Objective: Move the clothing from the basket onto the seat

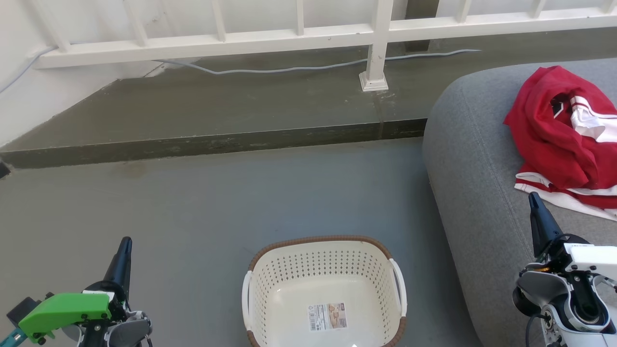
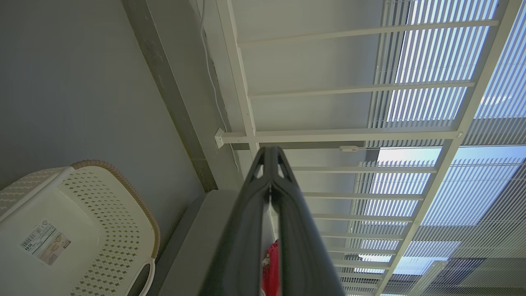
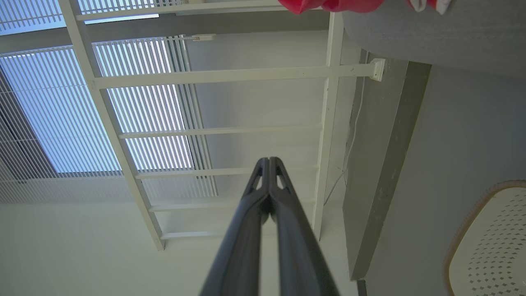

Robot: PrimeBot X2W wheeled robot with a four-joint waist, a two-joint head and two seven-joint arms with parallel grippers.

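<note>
Fingers (image 1: 120, 265) of left gripper (image 1: 126, 242) and right gripper (image 1: 533, 200): shut tip to tip, gripping nothing.

Left gripper low at the left over the grey floor (image 1: 193, 207), pointing up the head view. Right gripper low at the right over the near edge of the seat (image 1: 472, 159), tip just short of a white-striped hem. Clothing (image 1: 554, 130): bright red fabric with white stripes, heaped in a crumpled pile on the grey woven seat, far right, partly cut by the frame edge. Basket (image 1: 328, 270): cream, perforated, brown rim, white handles, upright on the floor between the two grippers, near the seat but apart from it, bare bottom showing with sticker (image 1: 328, 316) inside. Beyond: raised concrete step (image 1: 217, 106), white railing (image 1: 376, 29), pale cable (image 1: 289, 69) along its foot. In both wrist views, dark finger pairs meeting at the tip against the railing.
</note>
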